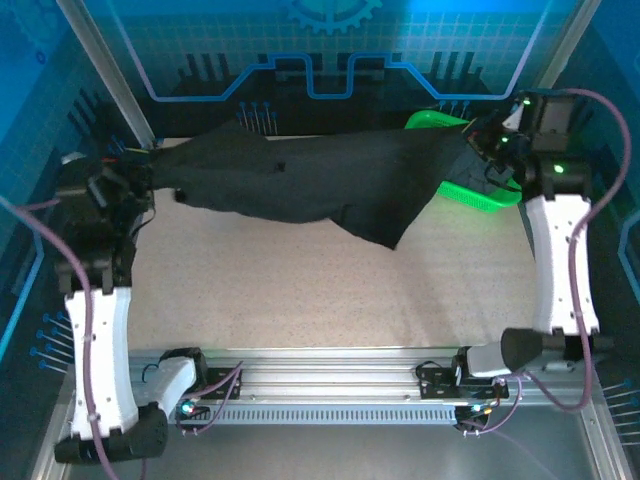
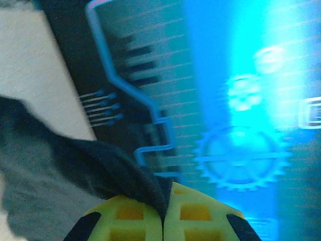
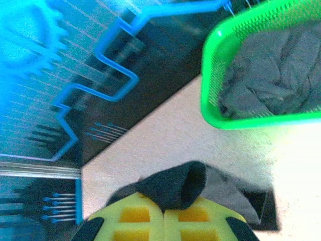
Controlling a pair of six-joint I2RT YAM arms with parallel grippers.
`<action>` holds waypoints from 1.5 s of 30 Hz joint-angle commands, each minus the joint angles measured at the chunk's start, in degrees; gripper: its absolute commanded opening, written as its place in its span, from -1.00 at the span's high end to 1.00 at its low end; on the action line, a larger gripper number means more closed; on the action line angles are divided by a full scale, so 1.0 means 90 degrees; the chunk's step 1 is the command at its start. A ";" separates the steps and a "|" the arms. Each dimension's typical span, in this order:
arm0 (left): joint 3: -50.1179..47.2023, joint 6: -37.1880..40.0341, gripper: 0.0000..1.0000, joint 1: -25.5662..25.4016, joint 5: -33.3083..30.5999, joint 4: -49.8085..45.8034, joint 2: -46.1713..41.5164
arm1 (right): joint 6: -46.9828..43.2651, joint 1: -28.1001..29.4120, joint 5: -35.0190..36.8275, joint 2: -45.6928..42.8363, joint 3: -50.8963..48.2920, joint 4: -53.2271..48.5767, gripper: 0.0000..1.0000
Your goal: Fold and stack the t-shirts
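Top external: black t-shirt (image 1: 310, 175) hangs stretched across the far half of the table (image 1: 300, 300), spanning from one arm to the other; its lower edge sags to a point right of centre. The shirt's left end is at the left gripper (image 1: 150, 178), its right end at the right gripper (image 1: 478, 138). Left wrist: yellow-green fingers (image 2: 125, 218) pressed together with no gap, a fold of dark cloth pinched in the seam and trailing off to the left. Right wrist: fingers (image 3: 200, 221) likewise closed, a rolled edge of the black shirt bunched up between them. Far right of the table, near the right gripper, stands the green mesh basket (image 3: 220, 65), partly hidden behind the shirt in the top view, and in it lies a crumpled dark grey t-shirt (image 3: 276, 65).
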 commanded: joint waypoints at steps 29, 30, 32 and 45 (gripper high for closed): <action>0.4062 -0.0145 1.00 0.0916 0.2219 0.0672 0.4562 | 0.1000 0.1044 -0.1283 0.5317 0.6883 0.0425 1.00; 0.4442 -0.0159 1.00 0.0978 0.2265 0.0671 0.4675 | 0.1105 0.0979 -0.1298 0.5413 0.7098 0.0436 1.00; 0.5150 -0.0255 1.00 0.1118 0.2445 0.0550 0.4849 | 0.1160 0.0861 -0.1282 0.5285 0.7043 0.0543 1.00; -0.0169 -0.0736 1.00 0.1288 0.1470 -0.0522 0.0684 | 0.0707 0.0264 -0.0878 0.1358 0.0510 0.1506 1.00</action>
